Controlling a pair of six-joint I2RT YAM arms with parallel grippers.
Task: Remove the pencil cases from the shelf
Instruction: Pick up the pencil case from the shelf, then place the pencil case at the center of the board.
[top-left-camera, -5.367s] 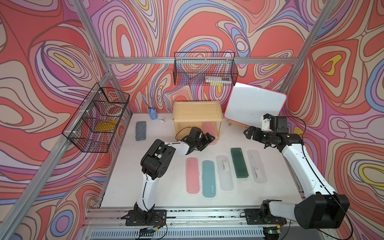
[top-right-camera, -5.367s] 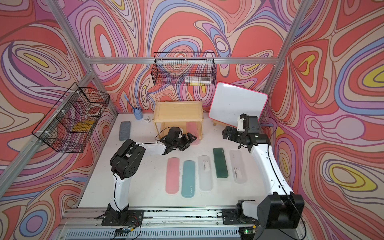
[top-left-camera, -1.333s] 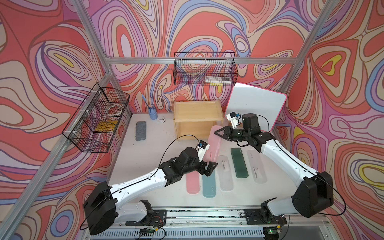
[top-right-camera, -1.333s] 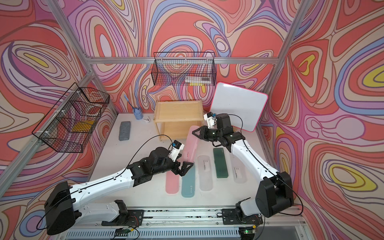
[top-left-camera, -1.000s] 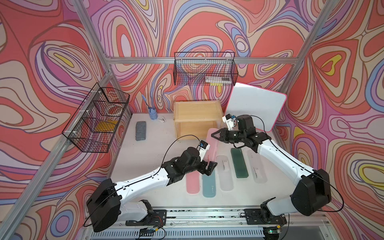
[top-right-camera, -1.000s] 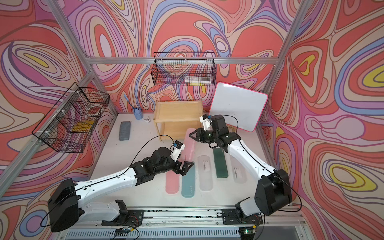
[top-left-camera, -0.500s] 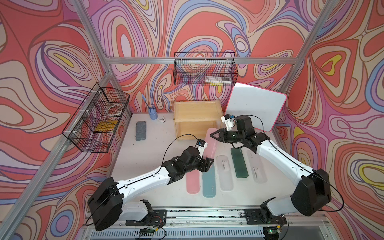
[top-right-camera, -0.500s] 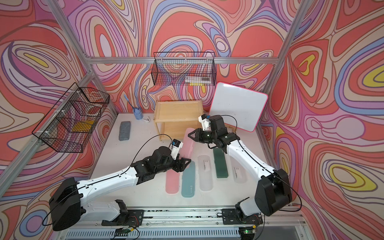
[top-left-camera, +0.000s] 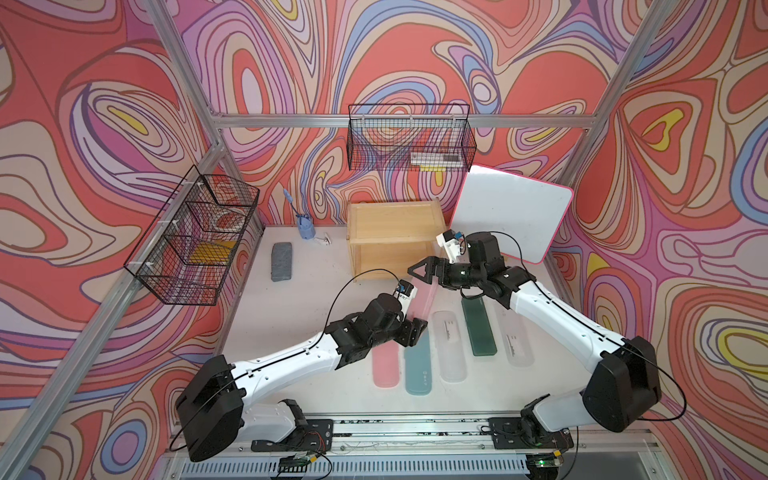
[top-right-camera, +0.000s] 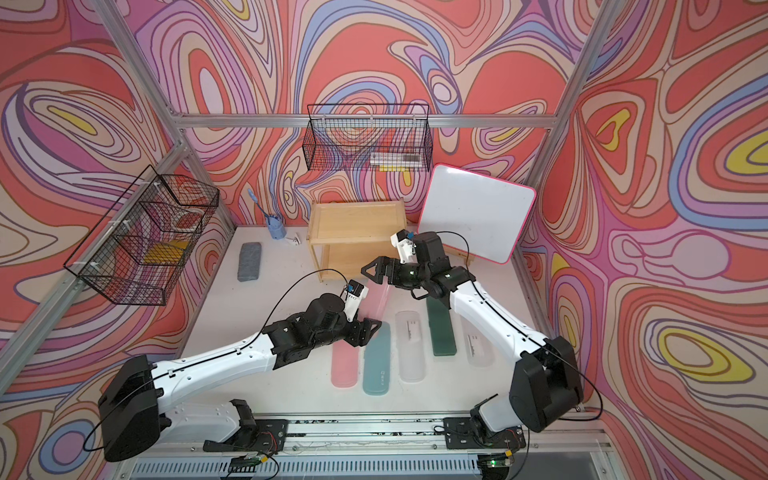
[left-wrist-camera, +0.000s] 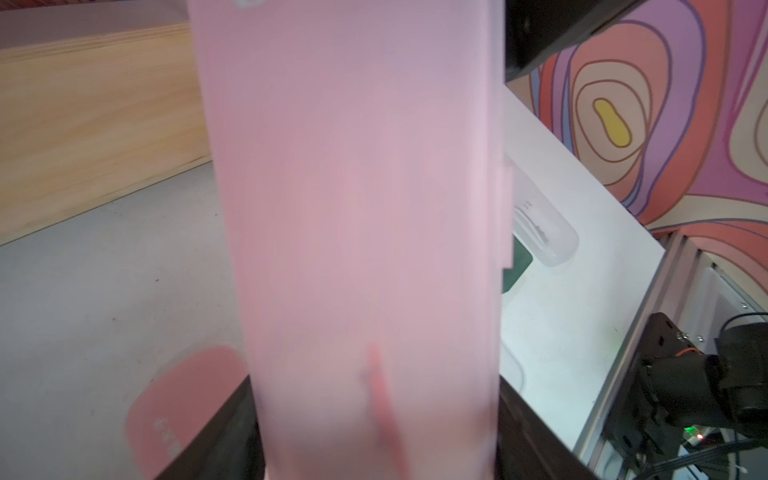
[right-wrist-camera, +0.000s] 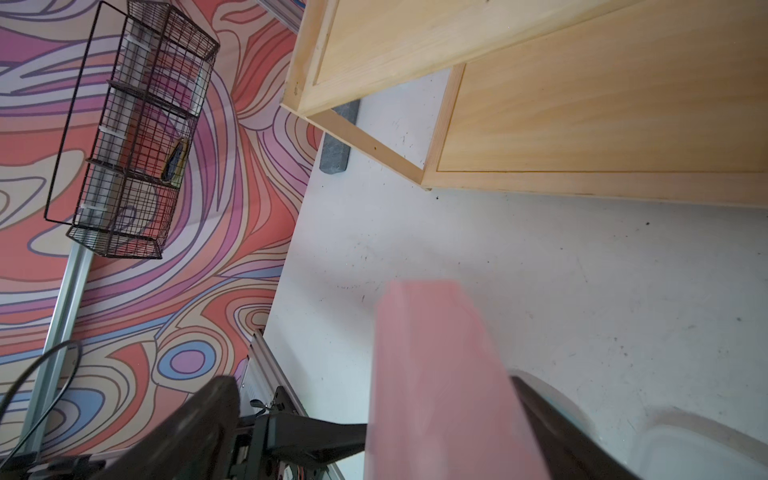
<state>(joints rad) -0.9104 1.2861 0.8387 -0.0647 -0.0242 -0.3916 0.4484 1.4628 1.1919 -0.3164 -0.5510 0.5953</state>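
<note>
The left fingers (top-left-camera: 415, 332) are clamping the lower end of a pale pink plastic pencil case (top-left-camera: 422, 299), long, flat and round-ended, and are holding it tilted in the air just in front of the small two-tier light wooden shelf (top-left-camera: 390, 220). The right fingers (top-left-camera: 419, 271) are standing spread wide around the end of that case nearest the shelf and are gripping nothing; the right wrist view is showing a clear gap beside the case. Five more cases are lying side by side on the white tabletop (top-left-camera: 291, 299) in front of the shelf, apart from it. From the left arm's side across they are a second pink case (top-left-camera: 385, 368), a teal case (top-left-camera: 419, 372), a frosted clear case (top-left-camera: 451, 349), a dark green case (top-left-camera: 479, 328) and a second frosted clear case (top-left-camera: 515, 345).
</note>
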